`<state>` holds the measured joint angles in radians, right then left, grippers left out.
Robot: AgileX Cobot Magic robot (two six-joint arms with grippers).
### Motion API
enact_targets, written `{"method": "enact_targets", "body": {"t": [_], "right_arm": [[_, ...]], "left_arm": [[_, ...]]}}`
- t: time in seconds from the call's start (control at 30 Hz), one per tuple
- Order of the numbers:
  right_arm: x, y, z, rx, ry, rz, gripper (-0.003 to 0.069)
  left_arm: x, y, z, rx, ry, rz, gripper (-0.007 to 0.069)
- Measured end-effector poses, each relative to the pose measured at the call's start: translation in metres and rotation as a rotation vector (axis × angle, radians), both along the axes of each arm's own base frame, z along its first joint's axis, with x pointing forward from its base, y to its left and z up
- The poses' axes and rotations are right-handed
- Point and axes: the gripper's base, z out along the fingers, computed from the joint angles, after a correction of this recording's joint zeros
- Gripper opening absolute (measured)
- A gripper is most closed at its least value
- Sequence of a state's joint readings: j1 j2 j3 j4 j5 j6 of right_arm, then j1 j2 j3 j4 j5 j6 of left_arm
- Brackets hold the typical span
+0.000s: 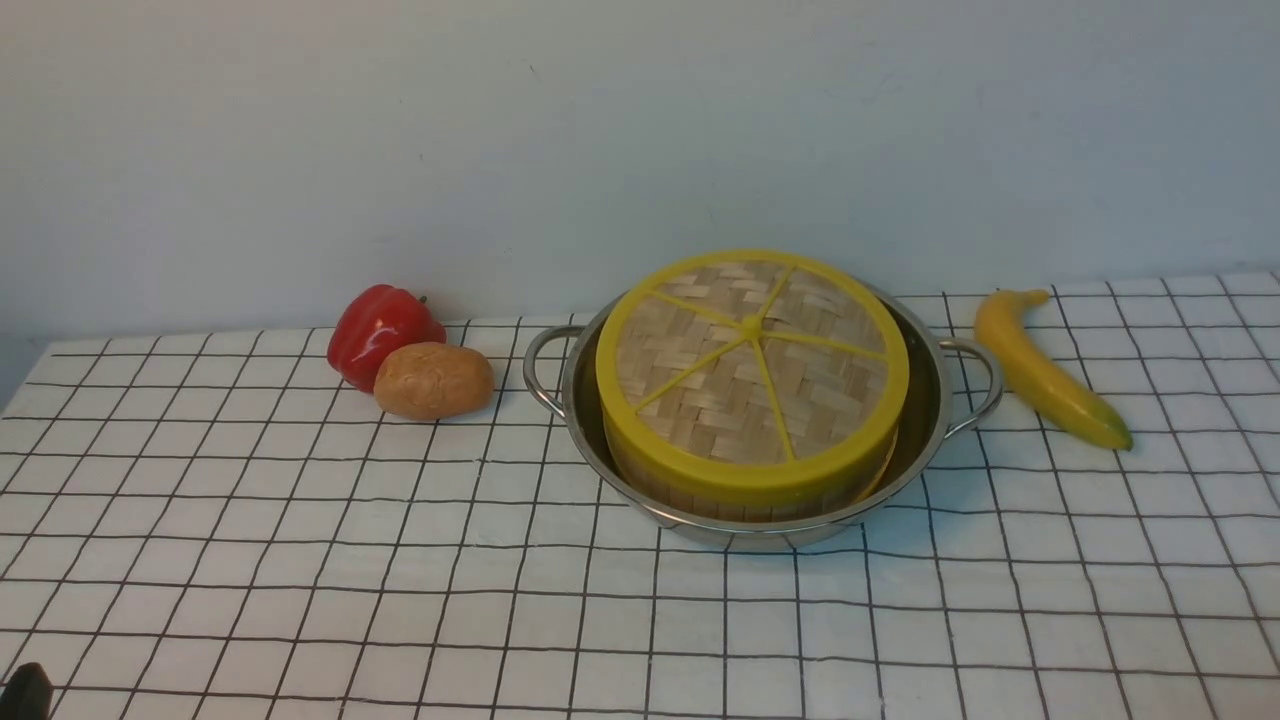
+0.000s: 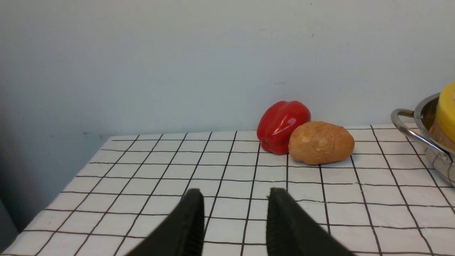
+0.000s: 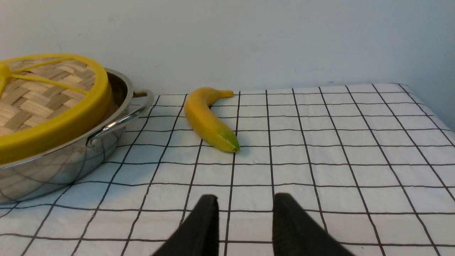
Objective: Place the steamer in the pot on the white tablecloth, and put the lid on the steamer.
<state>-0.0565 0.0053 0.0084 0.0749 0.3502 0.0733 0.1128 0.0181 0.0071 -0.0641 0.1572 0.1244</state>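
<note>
Front view: one pot (image 1: 740, 535), stainless, two loop handles, on the white tablecloth (image 1: 330, 560), forward and to the right of the left claw (image 1: 25, 690); one steamer (image 1: 700, 490) inside it; one lid (image 1: 750, 370), woven, yellow-rimmed, on top, seemingly seated. Task judged complete. Table backed by a wall (image 1: 600, 150), pot near it

Left wrist view: left claw, fingers apart, nothing between them; beyond it, one red pepper (image 2: 282, 126) touching one potato (image 2: 321, 143). Hazard: a low sweep toward the pot could catch its near loop handle (image 2: 419, 137) and drag the whole stack. Tablecloth edge lies past the claw, on the side away from the pot; bare cloth directly ahead

Right wrist view: right claw (image 3: 245, 206), fingers apart, empty; one banana (image 3: 211, 121) ahead of it, beside the pot's other handle. Hazard: needless regripping of the lid might tilt it or knock the banana. Open cloth before the claw and on its side away from the pot, ample for moving clear
</note>
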Motion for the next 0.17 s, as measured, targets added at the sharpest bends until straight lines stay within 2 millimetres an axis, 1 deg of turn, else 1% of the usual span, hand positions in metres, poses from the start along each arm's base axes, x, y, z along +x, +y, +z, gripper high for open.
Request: {"method": "enact_targets", "body": {"t": [0.17], "right_arm": [[0.0,0.0,0.0,0.0,0.0,0.0,0.024]], "left_arm": [[0.0,0.0,0.0,0.0,0.0,0.0,0.0243]]}}
